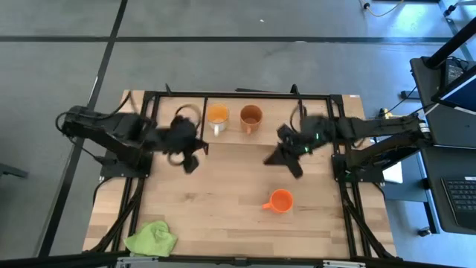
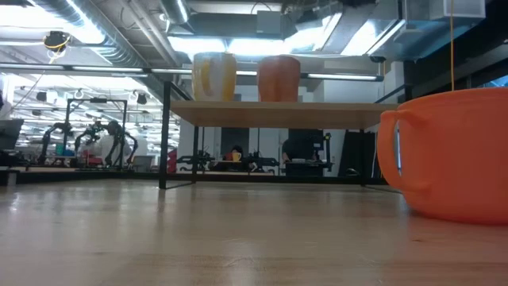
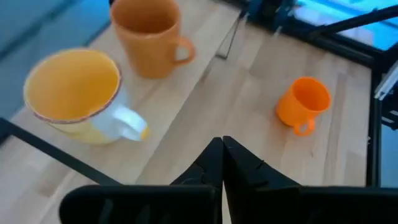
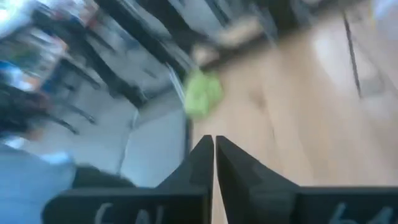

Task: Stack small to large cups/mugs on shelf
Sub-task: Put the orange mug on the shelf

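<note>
On the shelf [image 2: 333,114] at the table's far side, the white mug with yellow inside [image 1: 216,115] and the brown mug [image 1: 251,117] stand upright on their bases, side by side. The bright orange mug [image 1: 280,201] stands on the tabletop at the near right, close and large in the low view [image 2: 452,155]. My left gripper [image 3: 222,155] is shut and empty. It hovers to the near left of the white mug [image 3: 78,93], just off the shelf's near left corner. My right gripper [image 4: 214,152] is also shut and empty. It hangs in the air right of the brown mug, pointing toward the table's near left.
A lime-green cloth [image 1: 152,238] lies crumpled at the table's near left corner, also seen in the right wrist view [image 4: 202,93]. Black frame bars [image 1: 238,94] run around the table. Bare wood lies between the shelf and the orange mug.
</note>
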